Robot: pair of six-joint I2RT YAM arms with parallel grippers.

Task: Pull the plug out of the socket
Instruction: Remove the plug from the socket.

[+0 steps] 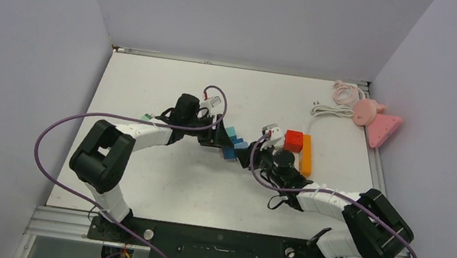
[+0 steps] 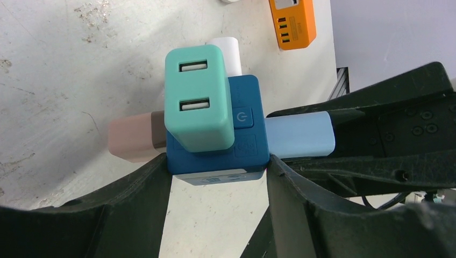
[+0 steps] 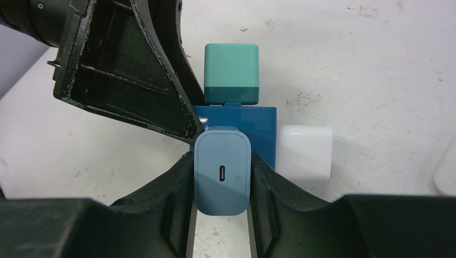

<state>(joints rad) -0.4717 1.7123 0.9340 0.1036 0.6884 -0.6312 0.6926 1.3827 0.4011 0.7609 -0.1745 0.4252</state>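
Note:
A dark blue socket cube (image 2: 244, 141) is held up above mid-table, also seen in the top view (image 1: 234, 150) and the right wrist view (image 3: 258, 121). It carries a teal two-port plug (image 2: 198, 99), a pink plug (image 2: 132, 138), a white plug (image 2: 228, 51) and a light blue plug (image 2: 298, 134). My left gripper (image 2: 218, 167) is shut on the socket cube, one finger on each side. My right gripper (image 3: 221, 177) is shut on the light blue plug (image 3: 221, 177), which is still seated against the cube. The teal plug (image 3: 231, 72) and white plug (image 3: 304, 150) also show in the right wrist view.
An orange power strip (image 1: 306, 154) and a red cube (image 1: 294, 140) lie just right of the grippers; the strip also shows in the left wrist view (image 2: 292, 21). A white cable (image 1: 339, 100) and a pink object (image 1: 377, 122) lie at the far right edge.

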